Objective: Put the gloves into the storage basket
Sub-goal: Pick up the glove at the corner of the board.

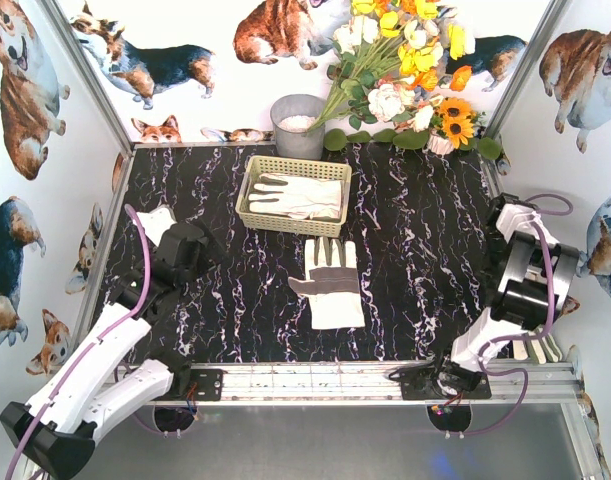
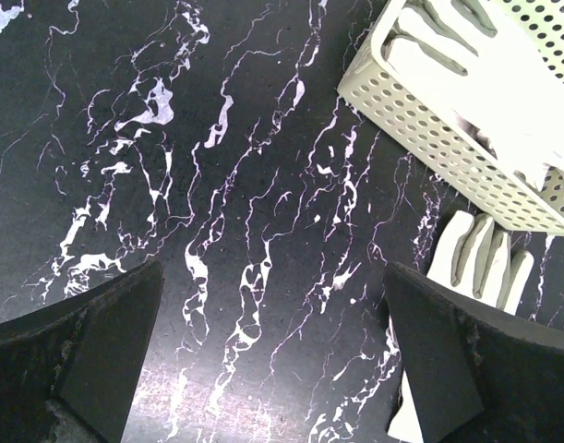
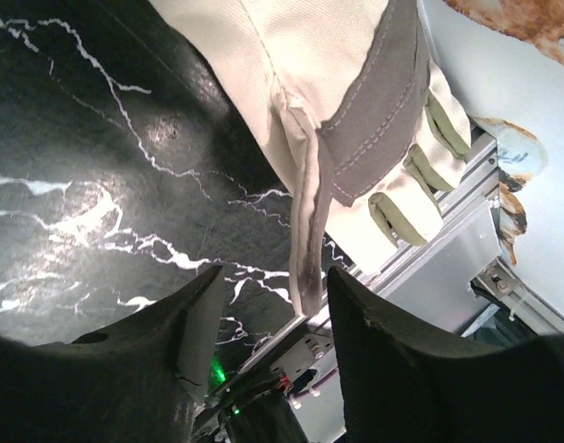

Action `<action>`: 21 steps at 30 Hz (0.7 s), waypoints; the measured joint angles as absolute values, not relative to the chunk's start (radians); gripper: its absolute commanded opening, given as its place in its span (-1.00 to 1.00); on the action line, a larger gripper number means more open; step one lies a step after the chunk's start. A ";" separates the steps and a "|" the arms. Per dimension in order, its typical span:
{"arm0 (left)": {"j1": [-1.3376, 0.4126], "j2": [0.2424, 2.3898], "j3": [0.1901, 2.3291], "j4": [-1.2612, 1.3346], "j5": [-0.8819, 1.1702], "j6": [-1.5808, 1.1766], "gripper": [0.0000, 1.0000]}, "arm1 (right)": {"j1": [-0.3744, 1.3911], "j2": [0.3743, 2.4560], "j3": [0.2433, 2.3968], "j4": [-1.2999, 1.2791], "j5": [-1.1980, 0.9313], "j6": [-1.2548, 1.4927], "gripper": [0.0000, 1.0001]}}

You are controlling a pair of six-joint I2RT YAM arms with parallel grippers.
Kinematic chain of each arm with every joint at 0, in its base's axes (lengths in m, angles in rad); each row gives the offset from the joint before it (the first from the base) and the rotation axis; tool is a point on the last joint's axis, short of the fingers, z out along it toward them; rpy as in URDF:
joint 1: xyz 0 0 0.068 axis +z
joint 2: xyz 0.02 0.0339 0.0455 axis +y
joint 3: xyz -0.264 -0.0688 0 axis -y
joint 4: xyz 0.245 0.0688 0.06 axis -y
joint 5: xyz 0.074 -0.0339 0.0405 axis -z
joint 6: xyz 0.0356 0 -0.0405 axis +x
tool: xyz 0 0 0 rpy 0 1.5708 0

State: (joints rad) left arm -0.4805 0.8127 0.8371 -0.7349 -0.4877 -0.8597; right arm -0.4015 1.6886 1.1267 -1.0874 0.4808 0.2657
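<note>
The storage basket [image 1: 247,205] stands at the back middle of the dark marble table, with gloves [image 1: 300,195] lying in it. One glove [image 1: 330,283] lies flat, palm up, in front of the basket. Part of another glove [image 1: 157,222] shows beside the right arm. My left gripper [image 2: 274,277] hovers open over bare table, with the basket [image 2: 429,120] and a glove [image 2: 480,258] to its right. My right gripper [image 3: 274,277] is by the near right edge, its jaws partly apart around the hanging thumb edge of a glove [image 3: 355,101], with a gap on the left side.
A round grey pot [image 1: 297,125] and a bunch of artificial flowers [image 1: 405,70] stand at the back. An aluminium rail [image 1: 365,380] runs along the near edge. Walls printed with corgis close in the table on both sides.
</note>
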 measured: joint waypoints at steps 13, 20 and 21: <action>-0.480 0.746 0.824 -0.774 -0.521 -0.921 0.95 | -0.402 1.769 1.135 -1.074 0.498 0.248 -1.00; -0.479 0.720 0.824 -0.751 -0.501 -0.872 0.80 | -0.390 1.701 1.165 -1.098 0.366 0.234 -1.00; -0.478 0.727 0.824 -0.728 -0.480 -0.842 0.80 | -0.382 1.670 1.173 -1.106 0.331 0.231 -1.00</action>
State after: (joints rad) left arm -0.4782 0.7269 0.8238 -0.7277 -0.4805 -0.8425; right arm -0.3820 1.6703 1.1728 -1.1057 0.3313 0.2314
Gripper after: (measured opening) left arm 0.904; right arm 0.052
